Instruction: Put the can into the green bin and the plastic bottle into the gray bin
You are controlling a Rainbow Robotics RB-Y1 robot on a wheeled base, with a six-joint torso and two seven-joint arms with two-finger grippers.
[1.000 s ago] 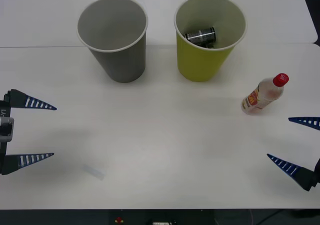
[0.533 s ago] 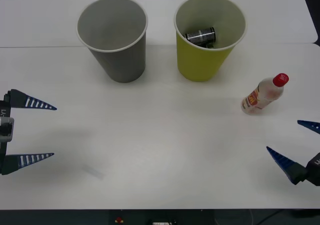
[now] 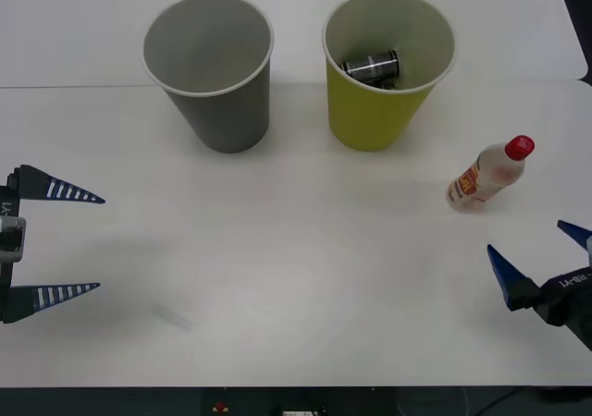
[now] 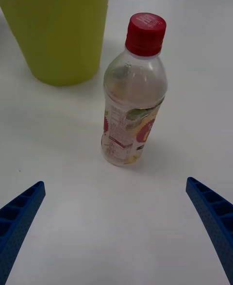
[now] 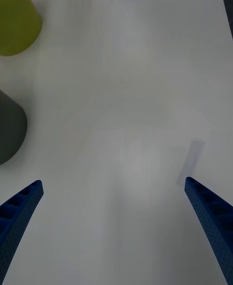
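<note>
The can (image 3: 370,67) lies on its side inside the green bin (image 3: 370,120), at the back right of the table. To its left stands the gray bin (image 3: 227,120), with nothing in it. The plastic bottle (image 3: 488,176) stands on the table to the right of the green bin, with its red cap on top. My right gripper (image 3: 525,238) is open just in front of the bottle, not touching it. In the right wrist view the bottle (image 4: 133,105) stands a little beyond the open right gripper (image 4: 115,184), with the green bin (image 4: 63,27) behind it. My left gripper (image 3: 100,243) waits open at the left edge.
A white table (image 3: 296,250) carries everything, with bare surface across its middle and front. A faint small mark (image 3: 174,318) lies near the front left. The left wrist view shows the open left gripper (image 5: 113,182) over bare table, with the gray bin (image 5: 9,129) and green bin (image 5: 14,23) at one side.
My right gripper has turned and crept toward the bottle, its fingers now pointing at it. The left arm, the bottle, the can and both bins have stayed put.
</note>
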